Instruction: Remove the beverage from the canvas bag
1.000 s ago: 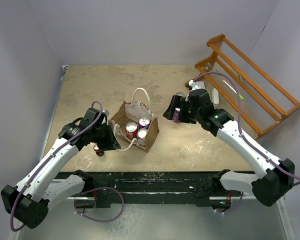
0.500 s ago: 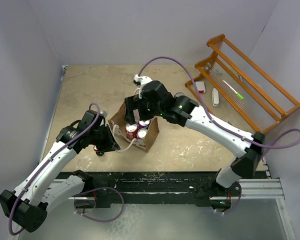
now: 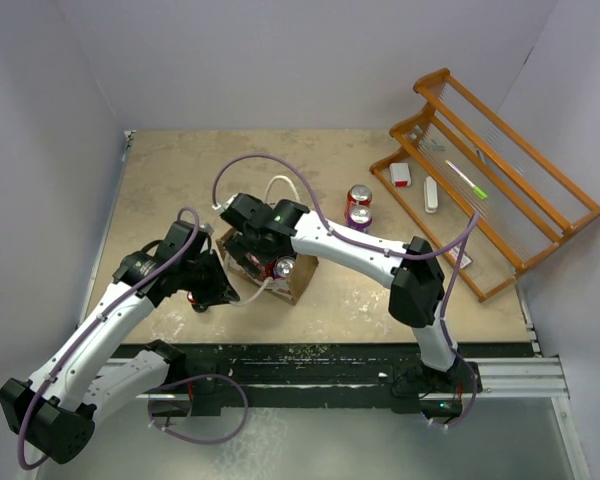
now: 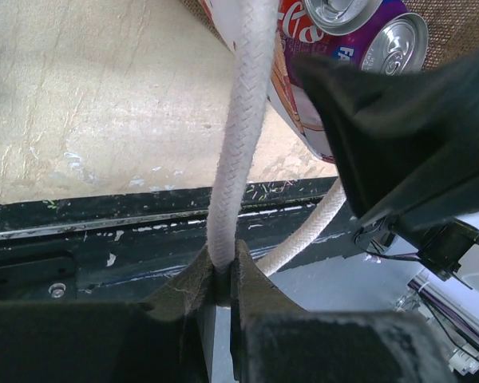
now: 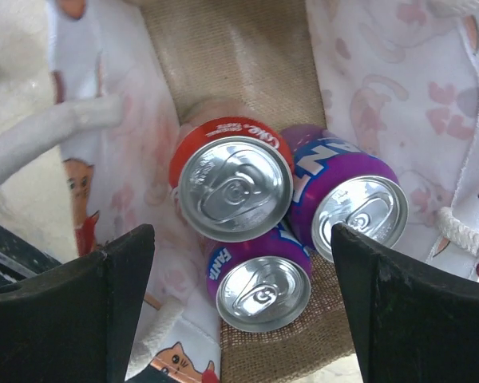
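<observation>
Looking down on a tan table (image 3: 180,170), with the canvas bag (image 3: 305,278) toward 8 o'clock of centre, mouth up and largely hidden beneath the right arm.

Showing the right gripper (image 5: 241,231) directly over the bag's mouth, released and grasping nothing, jaws spread to 9 and 3 o'clock of the drinks below.

Showing three upright cans packed inside, all touching: a red Coke can (image 5: 233,187) in the middle, a purple Fanta can (image 5: 259,291) at its 6 o'clock, and a second purple can (image 5: 355,207) at its 3 o'clock.

Showing the left gripper (image 4: 223,275) clenched on the near handle (image 4: 239,144), a white rope loop drawn taut toward 8 o'clock of the bag.

Showing two more cans outside on the table, at 2 o'clock of the bag: a red can (image 3: 359,195) and a purple can (image 3: 359,215), close together.

Judging the hazards from here:
- Could close on two cans at once, or wedge a fingertip on a lid, given barely any gap between the three.
- Could trap the soft printed wall against the red can, close as it hangs at 9 o'clock.
- Could squeeze off-centre and squirt a smooth can sideways, toppling its neighbours.
- Could haul the whole light bag upward with the can, on any slip of the rope through the left clamp.
- Could snag the far handle (image 3: 280,185) during the lift, arching as it does at 12 o'clock of the mouth.
</observation>
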### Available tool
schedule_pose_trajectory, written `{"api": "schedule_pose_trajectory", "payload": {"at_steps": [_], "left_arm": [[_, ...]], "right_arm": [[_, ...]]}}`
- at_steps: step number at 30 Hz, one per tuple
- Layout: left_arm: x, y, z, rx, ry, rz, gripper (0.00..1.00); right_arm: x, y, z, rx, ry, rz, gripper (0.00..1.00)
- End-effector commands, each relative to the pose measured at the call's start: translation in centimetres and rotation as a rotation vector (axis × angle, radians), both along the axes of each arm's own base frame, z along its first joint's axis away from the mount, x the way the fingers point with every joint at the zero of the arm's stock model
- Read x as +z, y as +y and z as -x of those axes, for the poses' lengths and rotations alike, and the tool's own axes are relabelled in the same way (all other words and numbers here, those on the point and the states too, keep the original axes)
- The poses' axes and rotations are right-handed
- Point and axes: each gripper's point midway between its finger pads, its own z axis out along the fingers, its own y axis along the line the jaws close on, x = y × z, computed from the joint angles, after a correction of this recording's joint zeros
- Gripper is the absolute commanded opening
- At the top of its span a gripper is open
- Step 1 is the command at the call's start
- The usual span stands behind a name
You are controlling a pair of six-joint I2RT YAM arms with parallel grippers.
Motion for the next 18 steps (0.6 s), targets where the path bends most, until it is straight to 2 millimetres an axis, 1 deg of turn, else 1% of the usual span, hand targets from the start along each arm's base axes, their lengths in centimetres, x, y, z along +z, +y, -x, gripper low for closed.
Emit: {"api": "schedule_pose_trajectory", "payload": {"at_steps": [1, 5, 11, 13, 18], "left_arm": [[0.3, 0.4, 0.1, 0.009, -0.001, -0.016, 0.00], [0.4, 0.5, 0.2, 0.008, -0.005, -0.013, 0.00], [0.3, 0.6, 0.2, -0.014, 0.001, -0.035, 0.00], [0.1, 0.7, 0.2, -0.018, 0.007, -0.041, 0.00], [-0.3, 0.7, 0.4, -0.024, 0.018, -0.044, 0.00]], "right_arm": [[2.9, 0.0, -0.5, 0.100, -0.092, 0.023, 0.92], [1.6, 0.5, -0.4, 0.149, -0.078, 0.045, 0.90], [1.1, 2.2, -0.3, 0.209, -0.056, 0.019, 0.86], [0.9, 2.4, -0.4, 0.214, -0.050, 0.026, 0.84], [-0.3, 2.8, -0.5, 0.234, -0.024, 0.058, 0.81]]}}
